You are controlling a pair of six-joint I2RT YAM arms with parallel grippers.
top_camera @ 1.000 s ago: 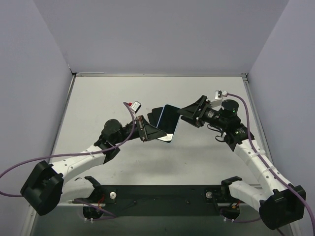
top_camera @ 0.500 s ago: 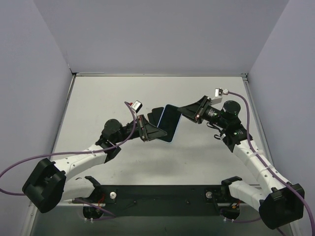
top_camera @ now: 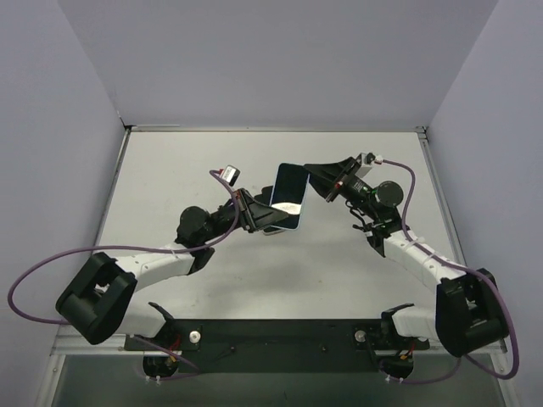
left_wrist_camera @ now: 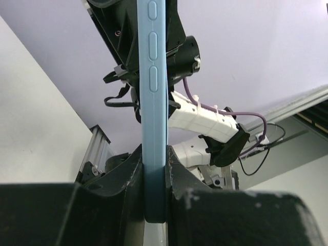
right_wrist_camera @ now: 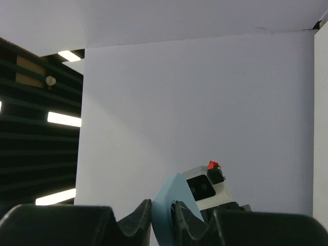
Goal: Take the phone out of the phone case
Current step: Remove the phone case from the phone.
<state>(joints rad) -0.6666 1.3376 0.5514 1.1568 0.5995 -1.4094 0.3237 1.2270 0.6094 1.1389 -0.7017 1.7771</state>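
The phone in its light blue case (top_camera: 288, 196) is held up in the air above the table middle, dark screen facing the top camera. My left gripper (top_camera: 257, 217) is shut on its lower left edge; the left wrist view shows the case edge with its side buttons (left_wrist_camera: 154, 102) running straight up from between my fingers. My right gripper (top_camera: 316, 181) is shut on the case's upper right corner; in the right wrist view the blue corner (right_wrist_camera: 169, 210) sits between my fingertips. I cannot tell phone from case at the seams.
The grey table (top_camera: 170, 170) lies below, walled by lilac panels at back and sides. The left wrist camera housing with a red tab (right_wrist_camera: 207, 184) shows behind the case in the right wrist view. The dark base rail (top_camera: 280, 335) runs along the near edge.
Both arms have lifted and tilted the cased phone more upright and toward the back. The right gripper moved left and up along the case's corner; the left wrist rotated under it.
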